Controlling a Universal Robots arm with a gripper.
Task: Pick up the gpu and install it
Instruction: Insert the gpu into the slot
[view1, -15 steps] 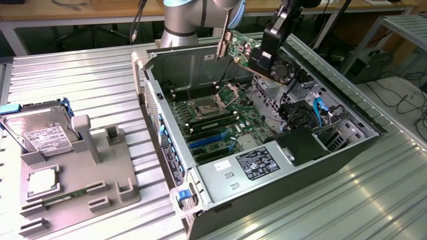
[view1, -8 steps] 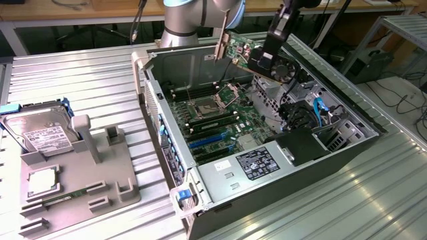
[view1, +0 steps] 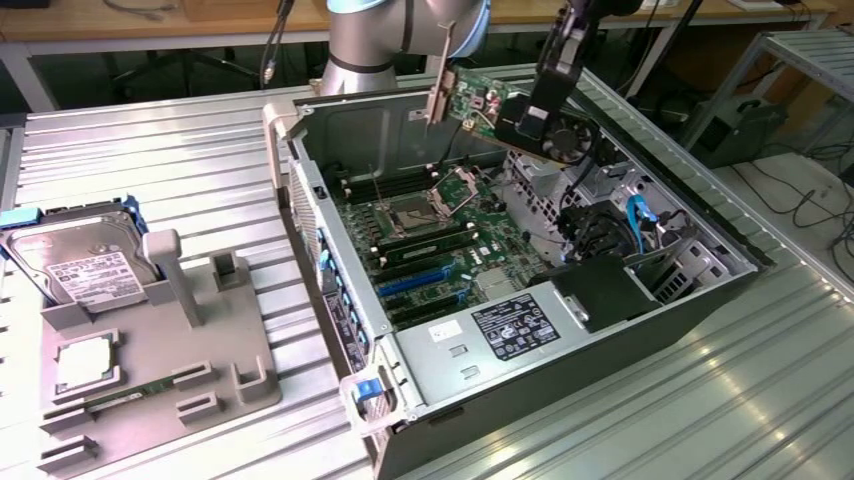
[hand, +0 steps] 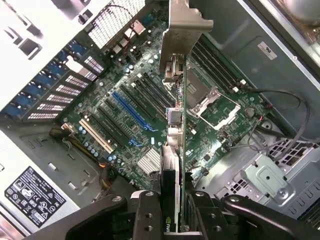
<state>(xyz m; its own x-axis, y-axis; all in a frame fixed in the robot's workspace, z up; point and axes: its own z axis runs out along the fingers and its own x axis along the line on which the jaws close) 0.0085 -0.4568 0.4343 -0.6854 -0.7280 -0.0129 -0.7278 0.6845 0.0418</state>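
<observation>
My gripper (view1: 537, 122) is shut on the gpu (view1: 487, 108), holding it in the air above the open computer case (view1: 667, 300). The card shows a green board face, a black fan part under the fingers, and a long silver bracket (view1: 438, 92) hanging at its end toward the exterior view's left. In the wrist view the gpu (hand: 175, 125) is seen edge-on, clamped between my black fingers (hand: 145, 215), with its bracket (hand: 186, 22) at the far end. It hovers over the motherboard (hand: 125, 100), above the socket area and beside the blue slot (hand: 131, 109), touching nothing.
A grey fixture (view1: 160, 380) at the exterior view's left holds a silver hard drive (view1: 80, 268), a square chip (view1: 83, 362) and a narrow green memory stick (view1: 134, 390). Inside the case are cables (view1: 641, 225), a labelled power supply (view1: 514, 325) and blue card slots (view1: 420, 285).
</observation>
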